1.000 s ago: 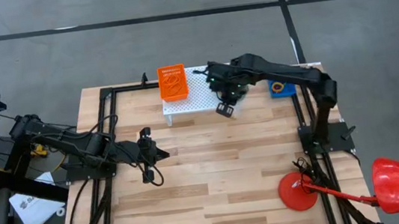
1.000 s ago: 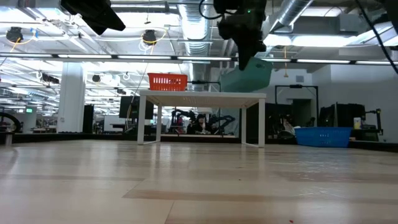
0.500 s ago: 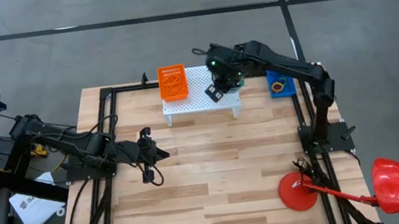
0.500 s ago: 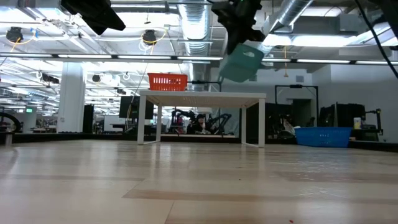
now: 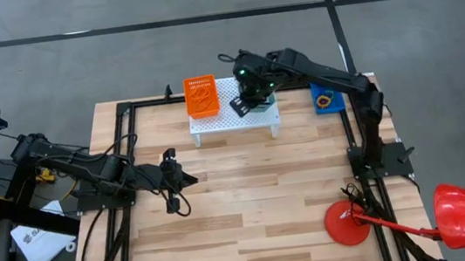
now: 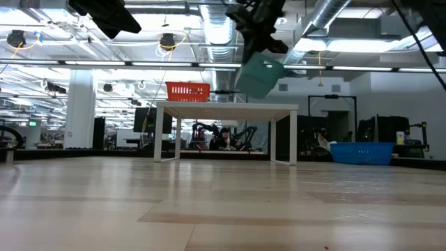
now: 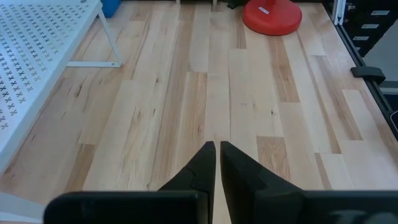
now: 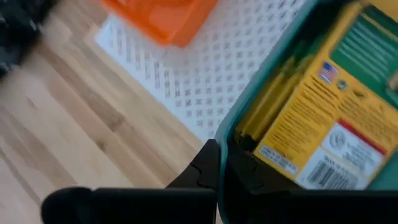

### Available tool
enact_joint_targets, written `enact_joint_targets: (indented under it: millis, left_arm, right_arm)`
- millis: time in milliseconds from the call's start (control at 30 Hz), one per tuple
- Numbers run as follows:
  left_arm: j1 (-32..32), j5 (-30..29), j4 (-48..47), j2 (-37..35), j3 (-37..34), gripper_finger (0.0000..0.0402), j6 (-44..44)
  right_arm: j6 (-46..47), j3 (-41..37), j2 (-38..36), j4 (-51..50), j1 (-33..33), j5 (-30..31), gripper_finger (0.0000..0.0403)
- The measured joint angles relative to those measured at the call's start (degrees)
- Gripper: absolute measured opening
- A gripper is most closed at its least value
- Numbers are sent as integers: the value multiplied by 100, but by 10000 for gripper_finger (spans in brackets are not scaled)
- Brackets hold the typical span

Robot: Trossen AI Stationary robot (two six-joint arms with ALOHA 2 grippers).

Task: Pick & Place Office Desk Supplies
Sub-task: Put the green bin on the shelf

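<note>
My right gripper (image 8: 217, 163) is pinched on the rim of a teal plastic bin (image 8: 292, 81), which hangs tilted in the air over the white perforated stand (image 5: 232, 113); inside it lies a flat yellow-and-green crayon box (image 8: 323, 112), barcode side up. In the low view the bin (image 6: 259, 75) hangs above the stand top (image 6: 226, 106), not touching it. An orange plastic basket (image 5: 200, 95) sits on the stand's left end; can't see what's in it. A blue tray (image 5: 326, 99) lies on the wooden table (image 5: 249, 199) right of the stand, w/ something small in it, too small to tell. My left gripper (image 7: 217, 163) hovers over bare table, fingers pressed together, holding nothing. Vs. a sec ago: bin has moved a little left and up, still over the stand's right part, closer to the orange basket; left arm hasn't moved.
</note>
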Motion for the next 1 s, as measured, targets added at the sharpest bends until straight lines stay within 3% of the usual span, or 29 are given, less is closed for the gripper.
enact_joint_targets:
  millis: [400, 1000]
  left_arm:
    - [1, 0, -55, -2, 0, 17, -4]
    - [1, 0, -111, -1, 0, 17, -49]
  right_arm:
    - [-159, 1519, 1310, -896, 227, 551, 0]
    - [-69, 1387, 1397, -931, 245, 693, 0]
